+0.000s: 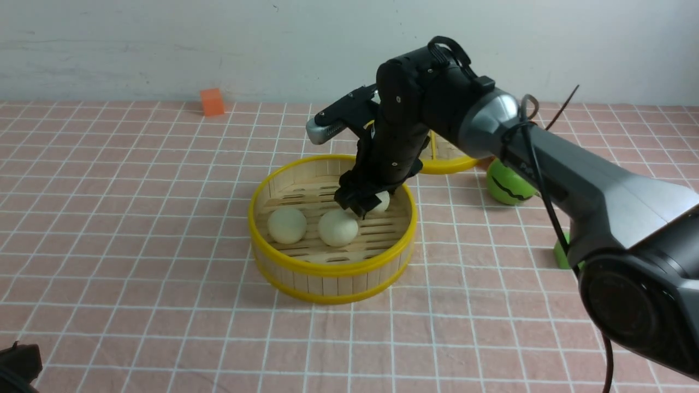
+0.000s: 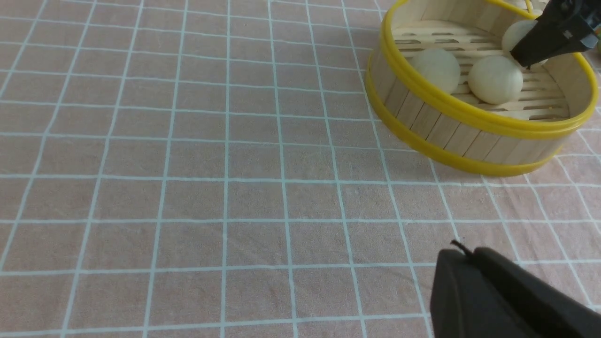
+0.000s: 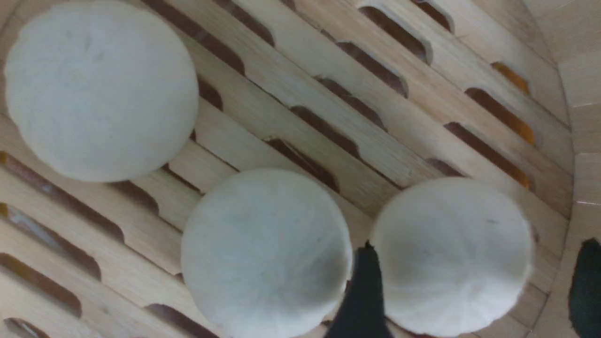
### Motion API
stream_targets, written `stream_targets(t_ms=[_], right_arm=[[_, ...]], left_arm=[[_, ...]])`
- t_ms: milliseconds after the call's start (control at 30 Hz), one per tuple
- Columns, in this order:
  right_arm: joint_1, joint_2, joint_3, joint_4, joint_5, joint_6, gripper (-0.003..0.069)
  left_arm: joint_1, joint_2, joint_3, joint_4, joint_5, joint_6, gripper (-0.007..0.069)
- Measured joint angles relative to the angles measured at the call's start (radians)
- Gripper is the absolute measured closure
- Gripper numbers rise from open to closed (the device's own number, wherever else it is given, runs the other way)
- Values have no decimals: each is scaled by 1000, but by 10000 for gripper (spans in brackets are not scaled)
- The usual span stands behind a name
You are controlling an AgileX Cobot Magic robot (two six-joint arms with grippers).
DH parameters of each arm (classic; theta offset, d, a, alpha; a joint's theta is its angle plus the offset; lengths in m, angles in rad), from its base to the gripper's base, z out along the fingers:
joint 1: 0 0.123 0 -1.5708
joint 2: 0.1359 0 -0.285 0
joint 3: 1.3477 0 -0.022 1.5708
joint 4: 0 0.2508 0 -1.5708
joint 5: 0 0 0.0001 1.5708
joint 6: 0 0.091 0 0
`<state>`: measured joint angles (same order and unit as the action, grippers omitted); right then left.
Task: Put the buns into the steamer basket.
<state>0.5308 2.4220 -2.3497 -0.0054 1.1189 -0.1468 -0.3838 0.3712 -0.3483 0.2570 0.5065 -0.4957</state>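
The steamer basket, round bamboo with yellow rims, stands mid-table. Three cream-white buns lie on its slatted floor. My right gripper reaches down inside the basket and is open. In the right wrist view the right gripper straddles one bun: one finger stands between it and the middle bun, the other by the basket wall. A third bun lies apart. My left gripper is shut and empty, well above the cloth short of the basket.
An orange cube sits far back left by the wall. A flat yellow-rimmed woven disc lies behind the right arm, with a green striped melon ball beside it. A green cube is partly hidden by the right arm.
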Motion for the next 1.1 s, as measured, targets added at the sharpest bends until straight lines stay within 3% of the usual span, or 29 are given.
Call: stream_targets(t_ms=[233, 467, 567, 800, 900, 1100], right_arm=[[0, -14, 0, -8, 5, 24, 57], [0, -85, -23, -8, 44, 31, 146], [-1, -137, -35, -6, 78, 32, 249], [-77, -406, -15, 51, 129, 18, 629], [-92, -536, 24, 48, 128, -7, 676], [-90, -844, 277, -10, 82, -16, 666]], left_arm=[[0, 1, 0, 0, 0, 0, 607], [0, 1, 0, 0, -1, 0, 605], [0, -5, -10, -19, -3, 0, 605], [0, -174, -29, -150, -41, 98, 605], [0, -244, 8, -185, -84, 133, 605], [0, -330, 38, -203, -171, 151, 605]])
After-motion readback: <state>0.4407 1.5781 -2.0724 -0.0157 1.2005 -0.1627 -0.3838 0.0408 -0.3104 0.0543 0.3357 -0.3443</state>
